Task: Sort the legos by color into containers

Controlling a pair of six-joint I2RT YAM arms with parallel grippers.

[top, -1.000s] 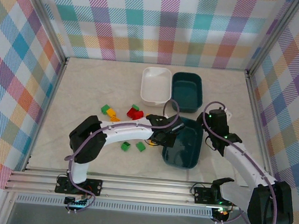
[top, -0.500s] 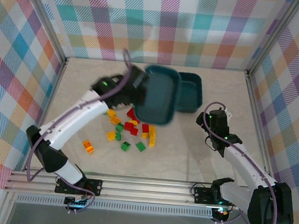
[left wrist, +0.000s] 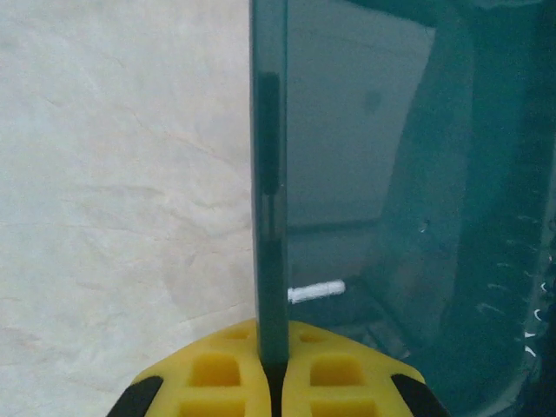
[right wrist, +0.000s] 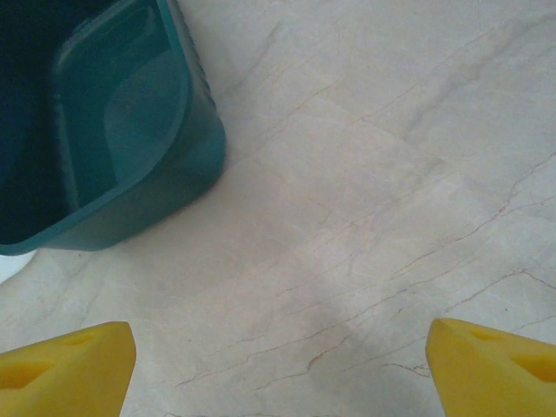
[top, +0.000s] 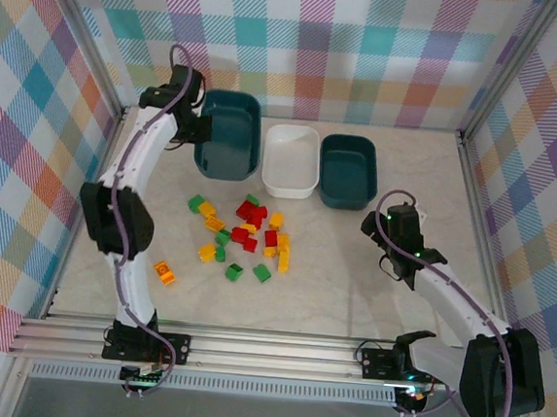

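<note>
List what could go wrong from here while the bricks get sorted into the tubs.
1. The left gripper is clamped on the thin wall of the teal tub. Pulling away before opening could drag or tip it into the white tub.
2. The bricks lie packed with colours mixed, so a grab may knock a neighbour.
3. One orange brick sits near the left arm and might get swept.

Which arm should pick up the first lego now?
Right, probably. The right fingers are open and empty above bare table. The left fingers are shut on the rim of the far-left teal tub, so they must let go first.
</note>
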